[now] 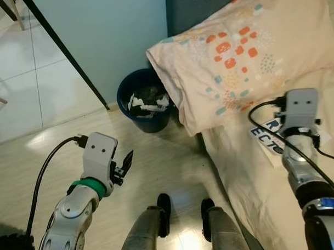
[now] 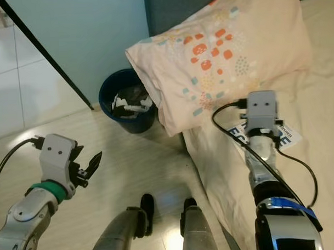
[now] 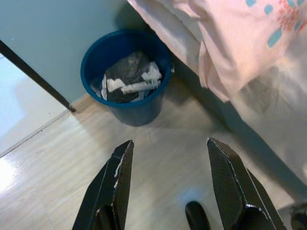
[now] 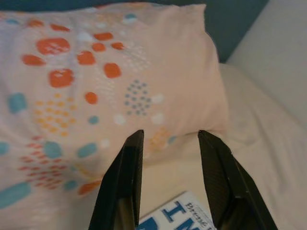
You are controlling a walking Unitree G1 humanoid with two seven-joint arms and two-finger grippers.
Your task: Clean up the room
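Left eye view: the right end effector [image 4: 168, 182], fingers spread and empty, is held over a white-and-blue printed item [image 1: 268, 137] lying on the bed [image 1: 251, 182] near its floor-side edge, just below the patterned pillow [image 1: 241, 51]. The left end effector [image 3: 168, 187], also spread, is poised over the floor facing a blue bin [image 3: 125, 76], which holds crumpled dark and white rubbish.

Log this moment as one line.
left claw open over floor by blue bin | right claw open above book on bed | pillow overhangs bed edge
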